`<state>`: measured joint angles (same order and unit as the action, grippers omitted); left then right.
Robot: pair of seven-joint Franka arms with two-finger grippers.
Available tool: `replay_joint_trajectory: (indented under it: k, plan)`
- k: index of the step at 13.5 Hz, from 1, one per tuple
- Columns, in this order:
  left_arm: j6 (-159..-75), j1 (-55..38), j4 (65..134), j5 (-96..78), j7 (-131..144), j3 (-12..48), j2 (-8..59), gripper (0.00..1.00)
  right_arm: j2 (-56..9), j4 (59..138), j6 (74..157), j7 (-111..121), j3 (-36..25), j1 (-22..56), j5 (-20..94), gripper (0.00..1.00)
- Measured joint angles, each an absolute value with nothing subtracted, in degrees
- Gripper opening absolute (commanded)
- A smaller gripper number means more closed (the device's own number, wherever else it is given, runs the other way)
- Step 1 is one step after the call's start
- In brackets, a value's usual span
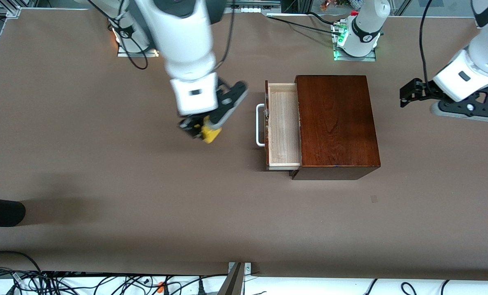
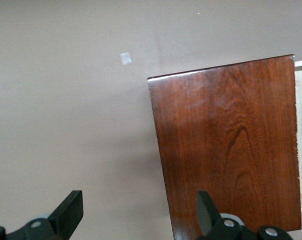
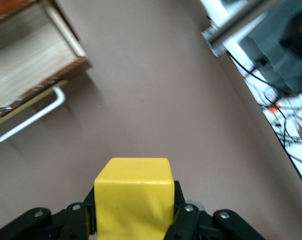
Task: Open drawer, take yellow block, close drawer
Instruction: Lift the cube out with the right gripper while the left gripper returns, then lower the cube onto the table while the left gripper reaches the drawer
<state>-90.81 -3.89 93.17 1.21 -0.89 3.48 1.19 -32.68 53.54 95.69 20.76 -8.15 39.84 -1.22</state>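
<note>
The drawer point(image 1: 284, 125) of the dark reddish-brown wooden box point(image 1: 336, 123) stands pulled open, its pale inside bare, its white U-shaped handle point(image 1: 260, 125) toward the right arm's end. My right gripper point(image 1: 201, 129) is shut on the yellow block point(image 1: 210, 133) and holds it above the bare table, beside the drawer's handle. In the right wrist view the block point(image 3: 133, 197) sits between the fingers, with the drawer point(image 3: 28, 82) and handle point(image 3: 28, 120) off to one side. My left gripper point(image 1: 405, 96) is open and empty, in the air past the box at the left arm's end.
The box top point(image 2: 226, 145) fills part of the left wrist view. A small pale patch point(image 1: 374, 199) lies on the brown table nearer the camera than the box. A dark object point(image 1: 0, 212) juts in at the right arm's end. Cables point(image 1: 105, 282) run along the near edge.
</note>
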Motion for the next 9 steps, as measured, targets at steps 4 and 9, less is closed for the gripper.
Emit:
replay_joint_trajectory:
  k: [4, 9]
  plan:
    - [-90.81, -4.00, 93.20, 1.20, -0.81, 6.43, 1.32, 1.00, -32.45, 53.65, 94.21, 20.73, -8.62, 31.12, 4.67, 0.00]
    - [-90.30, -5.35, 93.39, 1.13, -0.82, 19.34, 3.71, 1.00, -32.04, 57.93, 90.31, 19.99, -8.64, 22.39, 5.76, 0.00]
